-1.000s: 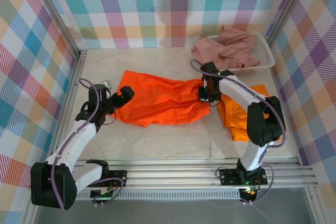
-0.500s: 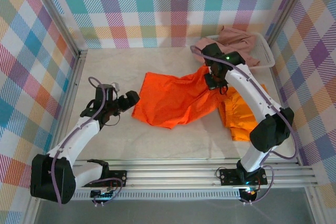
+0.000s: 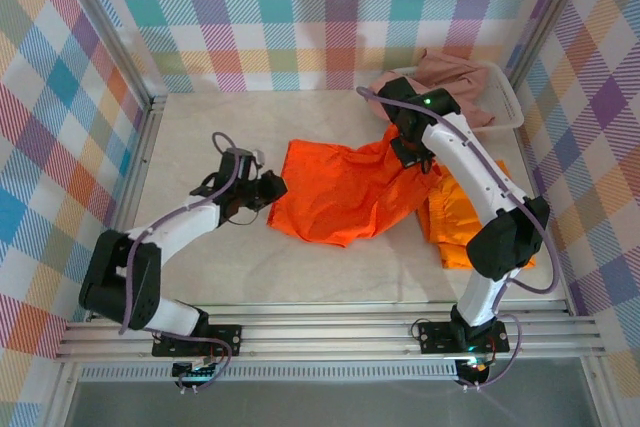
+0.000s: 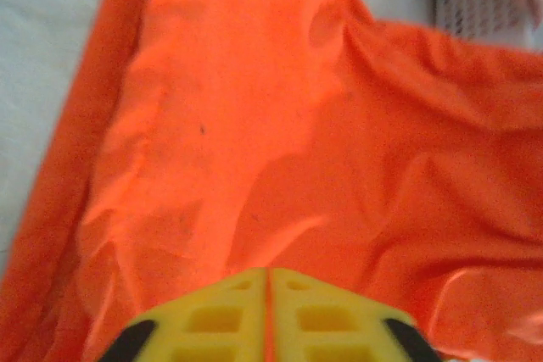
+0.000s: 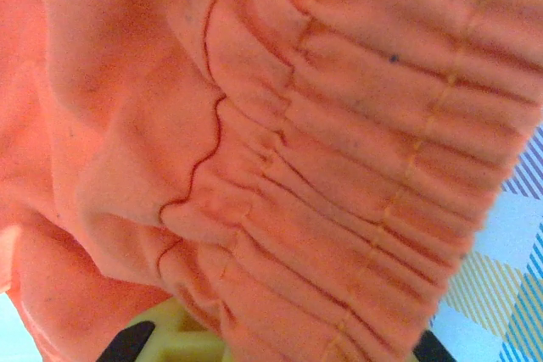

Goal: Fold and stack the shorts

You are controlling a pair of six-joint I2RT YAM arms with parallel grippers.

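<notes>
One pair of bright orange shorts (image 3: 345, 197) lies spread at mid-table, its right end lifted. My right gripper (image 3: 408, 154) is shut on its gathered waistband (image 5: 339, 167), which drapes over the yellow fingers (image 5: 165, 328). My left gripper (image 3: 272, 188) is at the shorts' left edge, jaws nearly shut above the cloth with nothing pinched between them (image 4: 267, 275). A second pair of orange shorts (image 3: 465, 227) lies folded at the right. Pink shorts (image 3: 440, 82) are heaped in the basket.
The white mesh basket (image 3: 508, 97) stands at the back right corner. Plaid walls close in the left, back and right sides. Bare pale table surface (image 3: 200, 137) lies to the left and in front of the spread shorts.
The right gripper pulled the spread shorts to the right and toward the back. The left gripper followed to the right and went from open to nearly shut at the shorts' left edge.
</notes>
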